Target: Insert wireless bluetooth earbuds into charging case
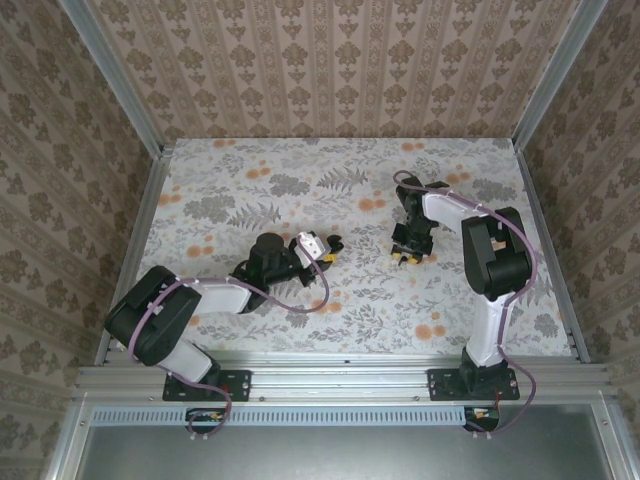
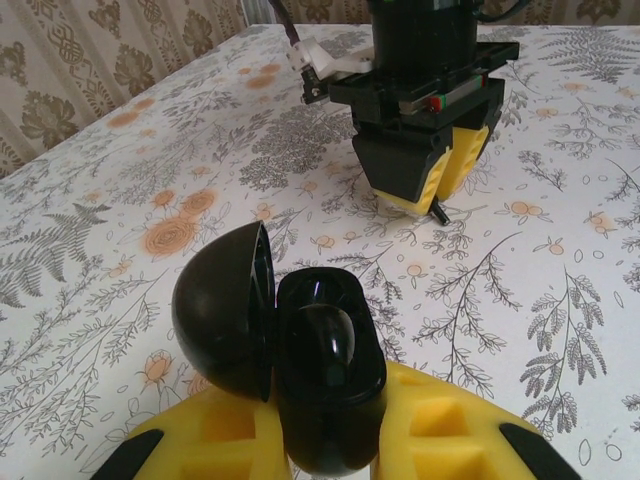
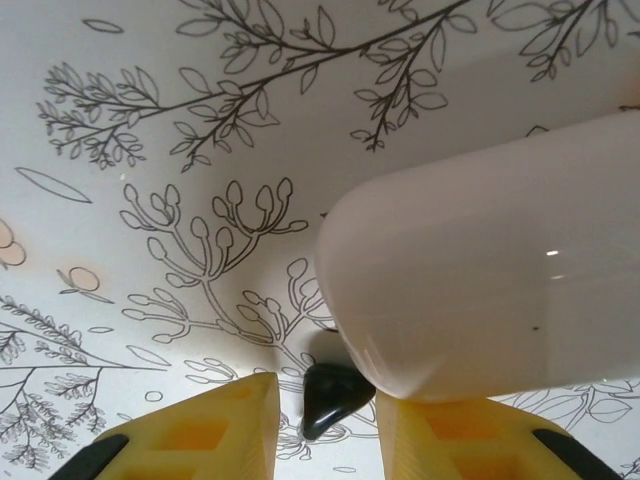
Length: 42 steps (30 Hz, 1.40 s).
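The charging case [image 2: 330,420] is glossy black with a hinged lid [image 2: 222,310] swung open to the left. My left gripper [image 2: 325,445] is shut on its body, holding it above the table, and one black earbud [image 2: 325,345] sits in its well. Out on the table, my right gripper [image 2: 435,195] points straight down. A second black earbud [image 3: 335,398] lies on the cloth between its yellow fingers [image 3: 220,430]. That earbud touches the right pad, and a gap shows on its left. In the top view the left gripper [image 1: 325,250] faces the right gripper [image 1: 408,257].
A big glossy white rounded shape [image 3: 480,280] hangs close over the right finger in the right wrist view; I cannot tell what it is. The floral tablecloth [image 1: 300,180] is fenced by patterned walls and aluminium rails [image 1: 140,220].
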{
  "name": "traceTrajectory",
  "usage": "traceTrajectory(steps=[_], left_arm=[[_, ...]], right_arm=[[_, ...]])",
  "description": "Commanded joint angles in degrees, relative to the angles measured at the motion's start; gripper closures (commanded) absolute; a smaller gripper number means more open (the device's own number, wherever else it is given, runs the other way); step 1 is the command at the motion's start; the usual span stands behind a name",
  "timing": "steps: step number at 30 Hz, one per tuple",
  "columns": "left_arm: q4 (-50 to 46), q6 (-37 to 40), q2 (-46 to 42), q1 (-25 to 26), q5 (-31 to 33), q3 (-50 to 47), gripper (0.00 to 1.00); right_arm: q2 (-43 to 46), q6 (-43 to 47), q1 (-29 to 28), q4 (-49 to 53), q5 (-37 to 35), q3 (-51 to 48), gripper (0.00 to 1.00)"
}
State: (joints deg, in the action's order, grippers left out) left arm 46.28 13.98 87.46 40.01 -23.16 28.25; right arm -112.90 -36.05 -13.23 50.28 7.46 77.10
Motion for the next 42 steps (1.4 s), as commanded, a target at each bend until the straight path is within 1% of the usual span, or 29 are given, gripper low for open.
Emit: traceTrajectory(steps=[1,8,17,23,29,32,36,42], left_arm=[[2.4,-1.0,-0.5,-0.9,-1.1,0.0,0.99],[2.5,-1.1,-0.7,-1.7,-1.5,-0.4,0.99],[2.3,-1.4,-0.4,-1.9,-1.8,-0.3,0.98],[7.4,-3.6,3.2,-1.9,-3.5,-1.3,0.99],[11.7,-5.9,6.3,-1.1,-4.8,-1.9,0.99],[14.0,-7.5,7.6,-0.4,-4.9,-2.1,0.99],[14.6,-8.2,8.6,0.9,-5.1,-1.6,0.99],[15.4,-9.0,11.3,1.9,-4.4,-0.2,0.99]], right_arm=[[-1.6,-0.3,0.3,0.6,-0.7,0.4,0.7],[-2.1,0.5,0.3,1.0,-2.2,0.5,0.76],[-0.7,1.2,0.3,0.1,-2.4,0.0,0.78],[3.4,0.7,0.2,-3.3,-1.8,-3.7,0.79],[10.0,-0.2,0.0,-8.9,1.4,-9.5,0.78],[14.3,-0.8,-0.2,-13.6,3.2,-13.3,0.78],[20.3,-0.5,-0.8,-21.5,5.0,-18.8,0.78],[28.4,1.0,-1.6,-32.7,5.7,-26.5,0.78]])
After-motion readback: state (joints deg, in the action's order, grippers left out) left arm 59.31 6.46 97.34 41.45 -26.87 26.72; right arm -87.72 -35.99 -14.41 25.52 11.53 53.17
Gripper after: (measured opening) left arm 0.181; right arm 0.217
